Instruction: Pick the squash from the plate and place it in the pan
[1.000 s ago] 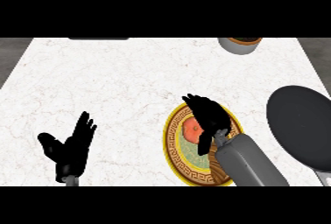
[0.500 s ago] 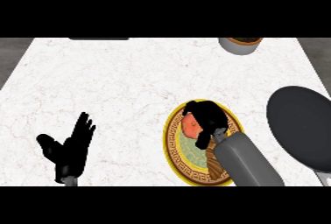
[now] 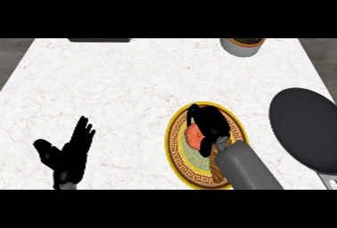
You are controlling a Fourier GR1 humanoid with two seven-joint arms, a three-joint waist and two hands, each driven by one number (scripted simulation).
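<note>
Head view, read from left to right. At the near left, the left hand [image 3: 66,153] rests open above the white counter [image 3: 132,89], fingers straight and pointing away, holding nothing. Right of centre lies the plate [image 3: 176,151], yellow-rimmed with a patterned border; on it sits the squash [image 3: 195,135], showing as an orange-red patch at the left edge of the right hand [image 3: 209,125]. That hand comes in from the near edge on its grey forearm and is curled down over the squash, hiding most of it; the fingers appear wrapped round it, though how far they reach beneath it is hidden. The squash appears to sit on the plate, not yet lifted. At the far right lies the dark pan [image 3: 306,129], apart from the plate, with a pot [image 3: 242,46] at the far edge of the counter. Risk, as a judgement: since the grasp covers mainly the squash's right side, the squash could slip out leftward on lifting, or the plate could be dragged.
</note>
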